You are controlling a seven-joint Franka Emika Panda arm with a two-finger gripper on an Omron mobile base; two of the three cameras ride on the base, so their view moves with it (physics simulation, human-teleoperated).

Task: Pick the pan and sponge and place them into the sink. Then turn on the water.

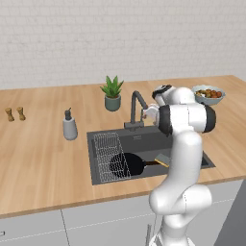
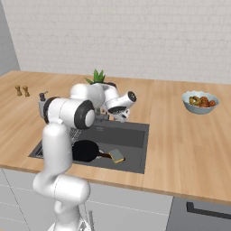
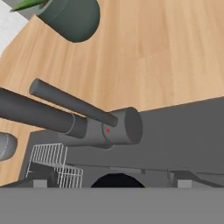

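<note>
1. The pan (image 1: 127,165) lies inside the sink (image 1: 187,139), partly under the wire rack (image 1: 109,156), its handle pointing toward the sponge (image 1: 162,160), which rests on top of the handle, near its end. Both seem already placed, so I judge only the water step remains.
2. The gripper (image 2: 121,118) hangs close over the faucet (image 1: 136,109) at the sink's back edge, jaws spread wide and holding nothing. In the hand view the faucet's lever (image 3: 70,101) sits right ahead of it, presumably so the gripper can push the lever.
3. No water is running from the spout.
4. Count: one pan, one sponge, one sink, one rack, one faucet.
5. On the tabletop (image 1: 43,158): one potted plant (image 1: 112,93), one soap dispenser (image 1: 69,126), one fruit bowl (image 1: 208,94), two small shakers (image 1: 15,114), all well apart from the sink's interior.
</note>
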